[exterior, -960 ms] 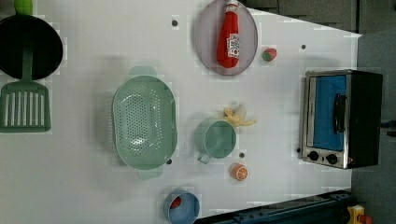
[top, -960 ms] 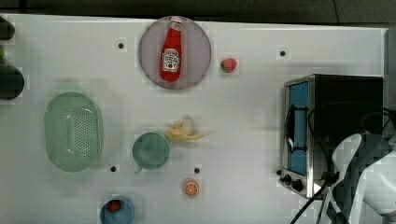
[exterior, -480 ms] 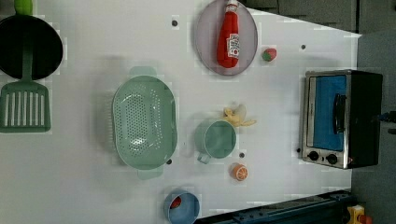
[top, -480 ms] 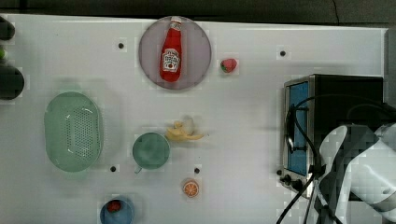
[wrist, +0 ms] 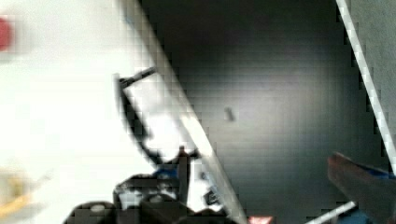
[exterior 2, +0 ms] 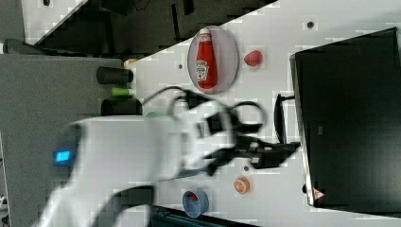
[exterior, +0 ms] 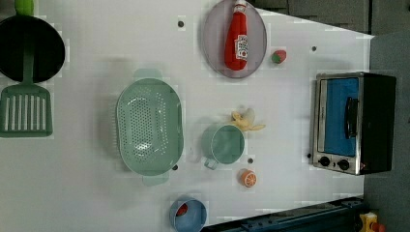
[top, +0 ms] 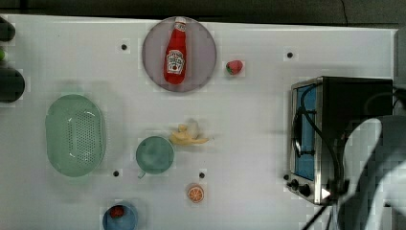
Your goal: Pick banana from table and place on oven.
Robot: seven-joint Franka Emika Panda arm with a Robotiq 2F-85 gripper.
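The banana (top: 189,135) (exterior: 247,121) lies on the white table (top: 249,105), pale yellow with splayed peel strips, right beside a green cup (top: 154,155). The oven (top: 335,136) (exterior: 353,123) (exterior 2: 350,118) stands at the top view's right edge, blue glass door facing the banana. My white arm (top: 376,167) reaches over the oven's lower right part in the top view. My gripper (exterior 2: 279,152) hangs high over the oven's right part, far from the banana. In the wrist view its dark finger (wrist: 182,164) stands well apart from the other, open, with nothing between them.
A ketchup bottle (top: 175,51) lies on a purple plate (top: 203,67), a strawberry (top: 234,67) beside it. A green colander (top: 75,135), an orange slice (top: 195,193) and a blue bowl (top: 119,216) sit on the table. A black pan (exterior: 29,48) and green spatula (exterior: 26,113) lie at the left view's left.
My arm has shifted in the top view's lower right corner, first spreading left, then moving up over the oven. The banana and the other objects have not moved.
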